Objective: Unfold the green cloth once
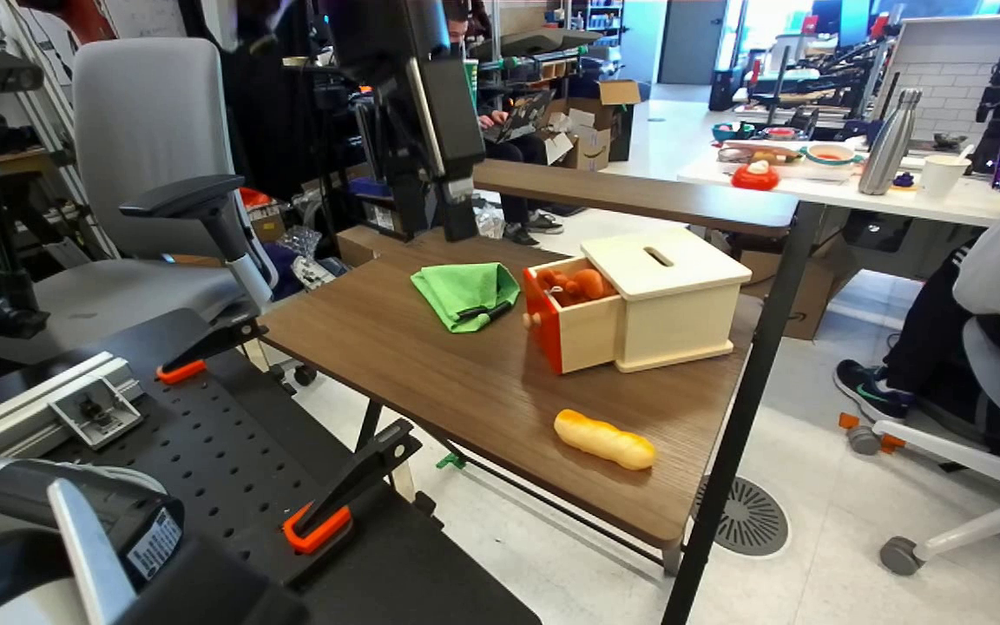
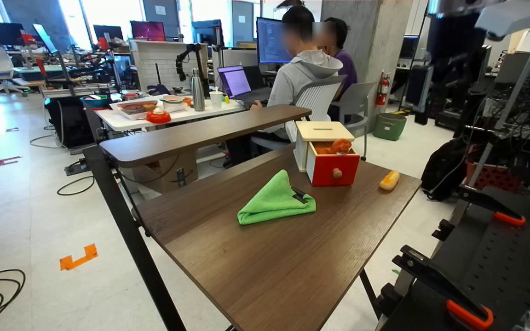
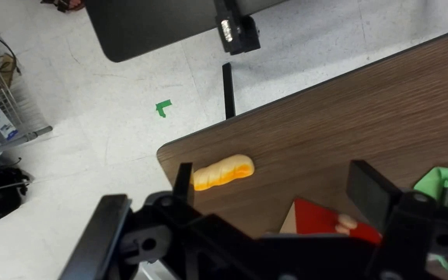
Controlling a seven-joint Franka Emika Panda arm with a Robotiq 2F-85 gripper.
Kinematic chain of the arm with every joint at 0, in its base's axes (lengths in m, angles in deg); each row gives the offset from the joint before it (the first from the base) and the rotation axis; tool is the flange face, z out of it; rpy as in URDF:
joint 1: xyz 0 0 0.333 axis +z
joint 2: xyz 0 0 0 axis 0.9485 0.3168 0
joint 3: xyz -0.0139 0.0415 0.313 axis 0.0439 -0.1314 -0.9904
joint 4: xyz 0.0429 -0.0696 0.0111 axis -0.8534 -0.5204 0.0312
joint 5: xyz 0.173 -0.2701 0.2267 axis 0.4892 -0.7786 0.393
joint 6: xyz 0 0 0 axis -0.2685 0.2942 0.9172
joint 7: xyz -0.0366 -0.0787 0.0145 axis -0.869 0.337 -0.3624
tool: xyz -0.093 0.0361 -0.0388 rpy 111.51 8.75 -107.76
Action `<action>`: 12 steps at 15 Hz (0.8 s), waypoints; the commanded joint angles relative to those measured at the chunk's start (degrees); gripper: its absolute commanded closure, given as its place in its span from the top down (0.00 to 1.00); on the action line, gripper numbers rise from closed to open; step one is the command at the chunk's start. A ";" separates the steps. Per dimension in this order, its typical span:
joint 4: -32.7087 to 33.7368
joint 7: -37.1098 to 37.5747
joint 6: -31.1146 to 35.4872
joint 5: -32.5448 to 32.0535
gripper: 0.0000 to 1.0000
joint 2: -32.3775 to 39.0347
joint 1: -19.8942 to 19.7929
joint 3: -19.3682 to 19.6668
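Note:
The green cloth (image 1: pixel 457 291) lies on the brown table, folded with a raised, rumpled corner. In an exterior view it looks like a folded triangle (image 2: pixel 272 202). A short black thing, perhaps a pen or tag, lies on its edge beside the box. Part of the cloth (image 3: pixel 428 182) shows at the right edge of the wrist view, partly hidden behind a finger. My gripper (image 1: pixel 436 227) hangs above the table, apart from the cloth. In the wrist view the gripper's fingers (image 3: pixel 274 167) are wide apart with nothing between them.
A cream wooden box (image 1: pixel 682 304) with a red-fronted drawer (image 2: pixel 334 170), pulled out and holding orange-brown things, stands beside the cloth. A yellow bread-like toy (image 1: pixel 604 439) lies near a table corner. A raised shelf (image 2: pixel 210 133) runs along one table side. Black clamps (image 1: pixel 352 486) sit on the black bench.

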 commanded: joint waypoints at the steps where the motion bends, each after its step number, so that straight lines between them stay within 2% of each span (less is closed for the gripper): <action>1: 4.17 3.55 5.27 -1.25 1.00 10.88 4.59 0.92; 8: 14.76 0.45 17.13 4.75 1.00 25.33 13.26 3.61; 12: 21.23 -3.96 19.93 17.27 1.00 31.79 13.74 1.01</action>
